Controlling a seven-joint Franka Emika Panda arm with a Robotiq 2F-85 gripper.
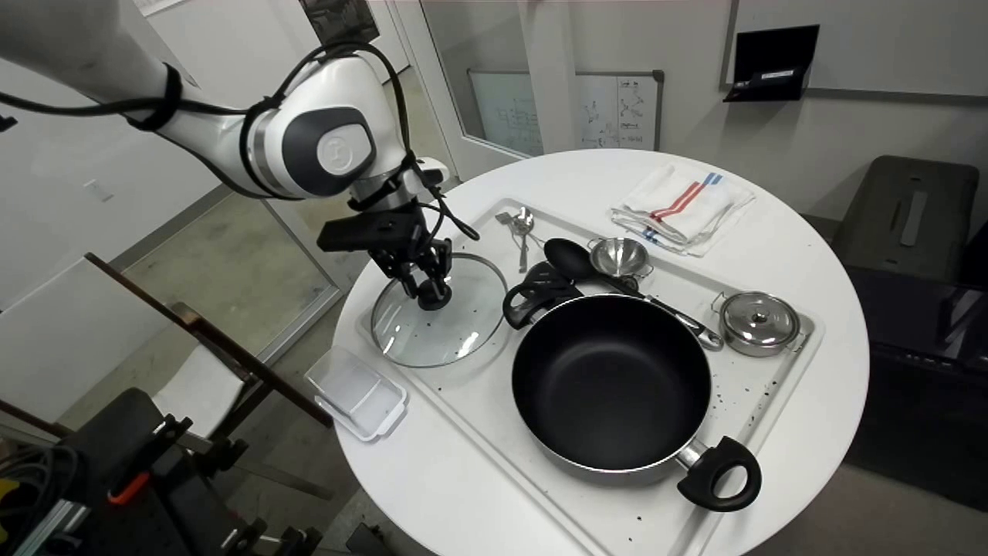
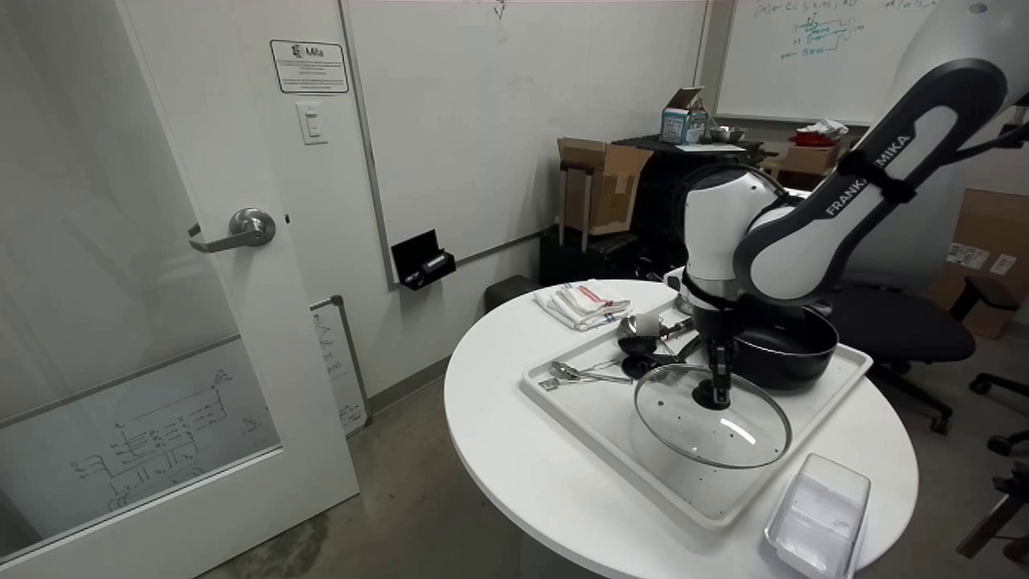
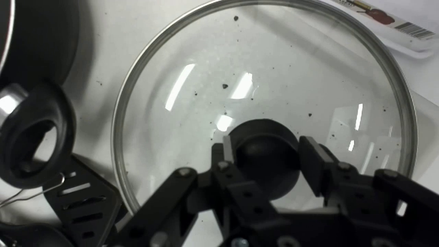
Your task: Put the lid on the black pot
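My gripper [image 3: 268, 157] is narrow, pads [image 3: 310, 164] on either side of the dark knob [image 3: 269, 180], looks like contact; I read it as holding the lid [image 3: 274, 103]. Lid is over one end of the tray [image 1: 478, 425], beside the black pot [image 1: 610, 382], not on it. It's clear of the tray.

Risks, quick:

Slip or tip: round knob between two flat pads, so the lid could pivot about that pinch. Weak squeeze or a jerky swing would do it.

Snag: the pot's loop handle [image 3: 65, 116] points lid-ward, and a slotted spatula [image 3: 82, 210] lies just by the lid's edge. If I cross too low, the glass likely clips the handle, shoves the pot or twists out of my grip.

Bad seat: come down off-centre or tilted and one side rides up. The arm [image 2: 715, 233] hides part of the pot in an exterior view, so lining up there is poor.

Drop: release too high, glass could chip.
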